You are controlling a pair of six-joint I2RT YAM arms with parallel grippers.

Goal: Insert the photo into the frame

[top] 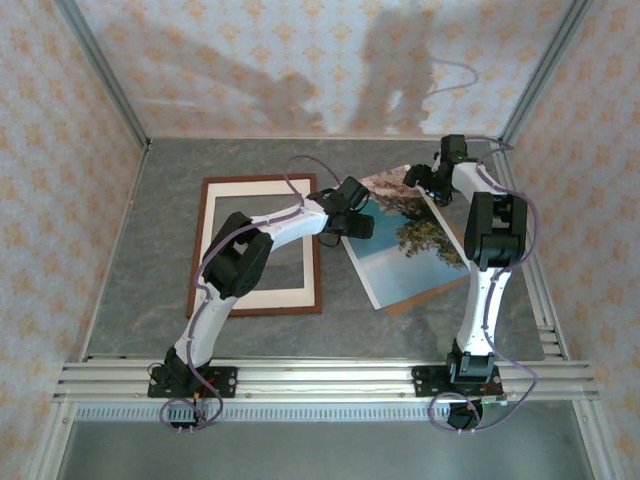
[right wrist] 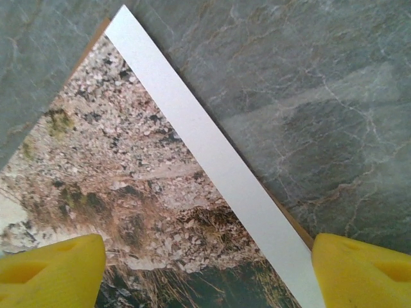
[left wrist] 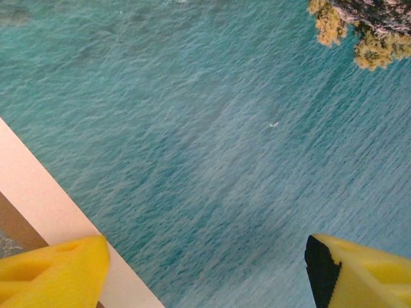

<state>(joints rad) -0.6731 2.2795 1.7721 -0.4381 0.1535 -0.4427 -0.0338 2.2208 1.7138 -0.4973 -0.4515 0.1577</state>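
Gray tabletop (top: 150,290) is carrying the frame (top: 255,310) toward its left edge. Left end effector (left wrist: 205,269) and right end effector (right wrist: 205,269) are hanging over the photo (top: 410,265), fingers apart.

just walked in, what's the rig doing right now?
Both arms are over the photo, which lies tilted on the table to the right of the frame; it is not in the frame yet. The left gripper is open above the sea area near the print's left edge. The right gripper is open above its far rocky corner. Neither grips the print. A brown board peeks out from under it.
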